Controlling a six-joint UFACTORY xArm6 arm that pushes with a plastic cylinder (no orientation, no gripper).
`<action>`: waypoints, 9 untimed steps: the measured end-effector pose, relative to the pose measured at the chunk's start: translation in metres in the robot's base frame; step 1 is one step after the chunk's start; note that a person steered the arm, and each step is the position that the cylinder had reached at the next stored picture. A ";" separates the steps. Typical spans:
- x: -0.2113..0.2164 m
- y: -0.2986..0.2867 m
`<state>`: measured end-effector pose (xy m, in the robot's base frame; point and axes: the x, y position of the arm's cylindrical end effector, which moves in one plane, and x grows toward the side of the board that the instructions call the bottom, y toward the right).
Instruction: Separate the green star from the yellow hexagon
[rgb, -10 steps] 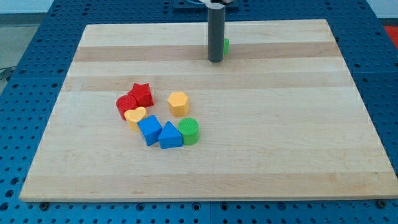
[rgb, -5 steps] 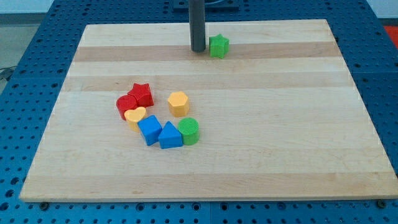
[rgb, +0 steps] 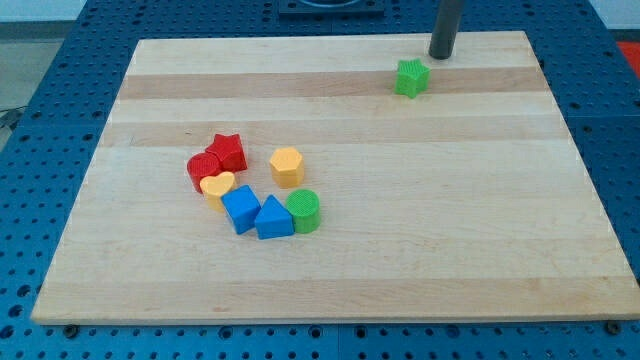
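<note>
The green star (rgb: 411, 78) lies near the view's top right of the wooden board (rgb: 450, 200). The yellow hexagon (rgb: 287, 166) stands far from it, left of centre, in a cluster of other blocks. My tip (rgb: 441, 55) is just above and to the right of the green star, a small gap away from it, near the board's top edge.
Around the yellow hexagon lie a red star (rgb: 229, 151), a red cylinder (rgb: 202, 169), a yellow heart (rgb: 217, 186), a blue cube (rgb: 240, 209), a blue triangle (rgb: 273, 218) and a green cylinder (rgb: 305, 211).
My tip went from the green star's left side to above and right of it. The green star slid right along the top of the board. The other blocks stayed put.
</note>
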<state>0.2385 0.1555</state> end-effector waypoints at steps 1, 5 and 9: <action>-0.011 -0.047; 0.060 -0.077; 0.029 -0.053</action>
<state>0.2674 0.1021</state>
